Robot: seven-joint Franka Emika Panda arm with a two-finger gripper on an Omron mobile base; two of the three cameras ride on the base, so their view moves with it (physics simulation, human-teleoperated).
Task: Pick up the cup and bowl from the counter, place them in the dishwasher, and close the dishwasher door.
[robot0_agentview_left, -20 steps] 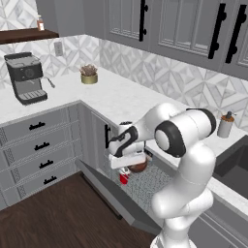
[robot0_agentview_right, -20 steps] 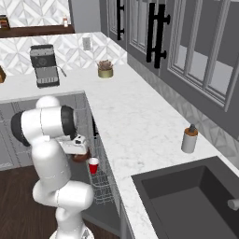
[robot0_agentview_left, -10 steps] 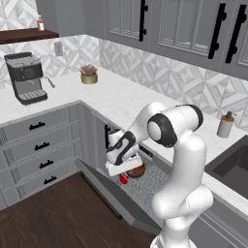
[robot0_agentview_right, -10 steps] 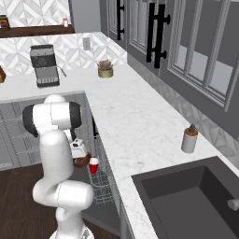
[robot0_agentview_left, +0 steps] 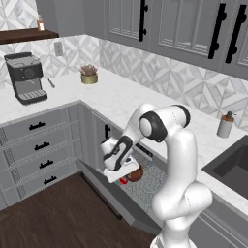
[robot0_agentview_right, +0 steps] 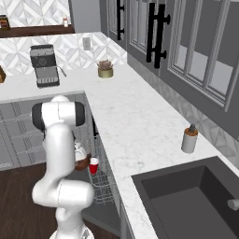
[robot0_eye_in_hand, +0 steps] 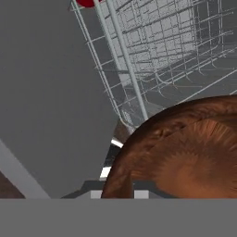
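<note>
We see the gripper (robot0_agentview_left: 127,173) grasping the bowl (robot0_agentview_left: 135,174) just above the dishwasher's wire rack (robot0_eye_in_hand: 157,55); the cup (robot0_agentview_right: 94,165) already stands in that rack, beside the bowl, over the lowered dishwasher door (robot0_agentview_left: 116,199)

Dishwasher door (robot0_agentview_left: 104,186) folded down toward the floor, under the surface (robot0_agentview_left: 131,99), with the wire rack (robot0_agentview_left: 147,181) drawn out above it. Cup (robot0_agentview_right: 94,165) upright in the rack, bowl (robot0_agentview_left: 135,174) just beside it, at the gripper (robot0_agentview_left: 115,170) over the rack's near edge. Coffee machine (robot0_agentview_left: 26,77) on the surface far left, potted plant (robot0_agentview_left: 89,74) to the right of it toward the corner. Soap bottle (robot0_agentview_left: 224,125) on the surface to the right, just before the sink (robot0_agentview_right: 186,200). Drawers (robot0_agentview_left: 36,150) left of the dishwasher.
</note>
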